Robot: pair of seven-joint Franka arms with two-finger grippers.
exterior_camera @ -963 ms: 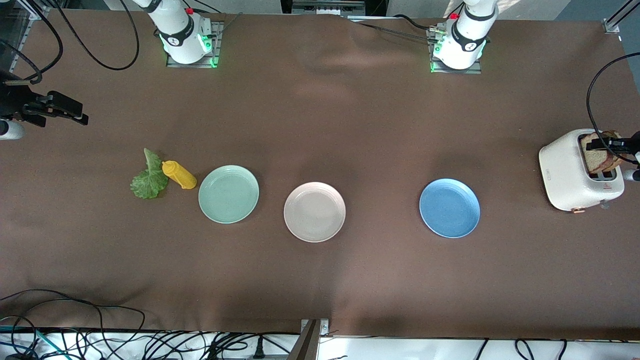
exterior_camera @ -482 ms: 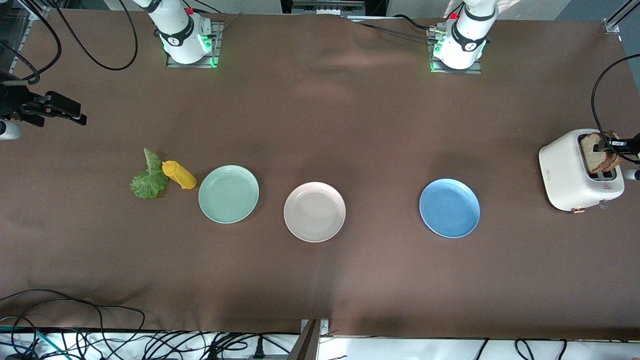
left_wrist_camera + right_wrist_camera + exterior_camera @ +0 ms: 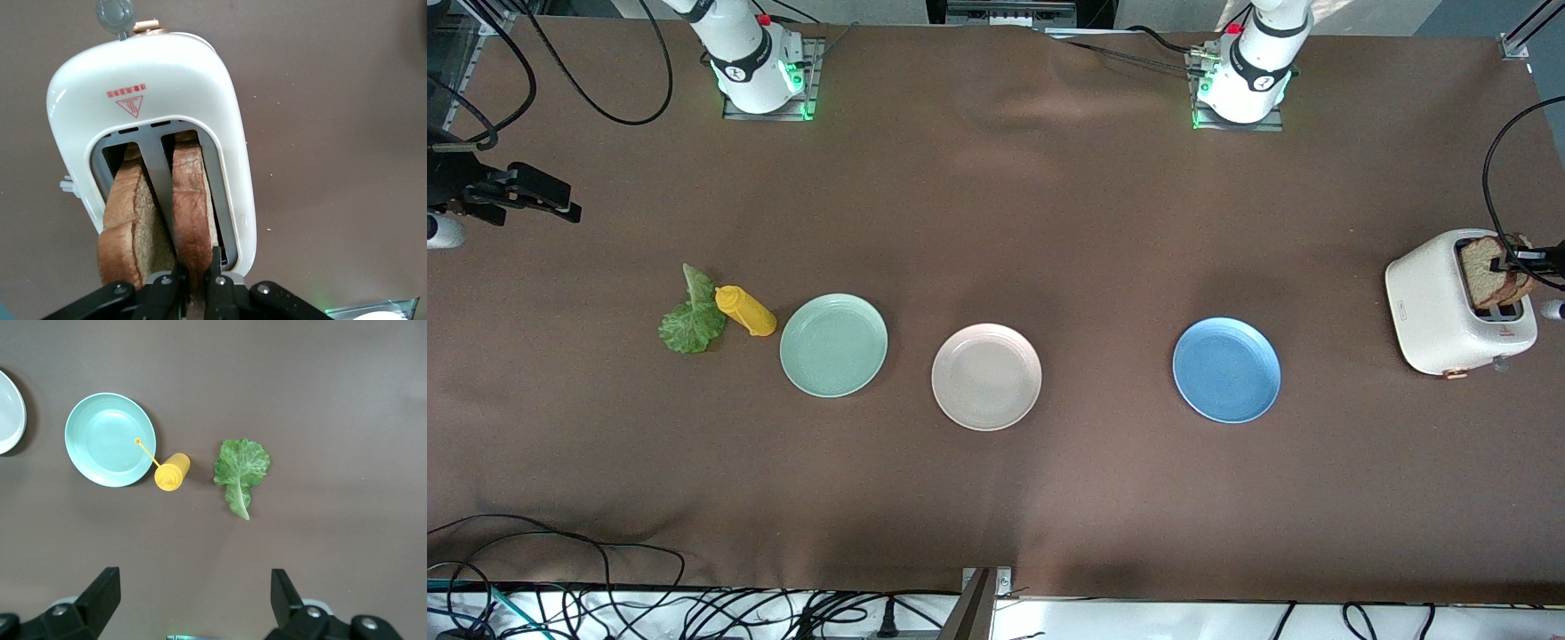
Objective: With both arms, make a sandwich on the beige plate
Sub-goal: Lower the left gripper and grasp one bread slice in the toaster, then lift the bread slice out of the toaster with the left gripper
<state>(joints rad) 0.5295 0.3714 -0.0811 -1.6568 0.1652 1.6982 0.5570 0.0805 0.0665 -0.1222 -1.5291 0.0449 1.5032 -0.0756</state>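
Two brown bread slices stand in the slots of a white toaster (image 3: pixel 1432 311) at the left arm's end of the table. My left gripper (image 3: pixel 195 273) is over the toaster (image 3: pixel 167 87), shut on the top edge of one slice (image 3: pixel 192 207). The other slice (image 3: pixel 127 220) stands free beside it. In the front view the left gripper (image 3: pixel 1516 260) shows at the toaster's top. The beige plate (image 3: pixel 986 376) lies bare mid-table. A green lettuce leaf (image 3: pixel 691 320) lies flat toward the right arm's end. My right gripper (image 3: pixel 193 587) hangs open and holds nothing, over the cloth near the leaf (image 3: pixel 241 467).
A yellow squeeze bottle (image 3: pixel 745 310) lies between the leaf and a mint green plate (image 3: pixel 833 345). A blue plate (image 3: pixel 1226 370) sits between the beige plate and the toaster. Cables run along the table edge nearest the front camera.
My left gripper's fingers have shut on the bread slice in the toaster. The right arm has barely moved.
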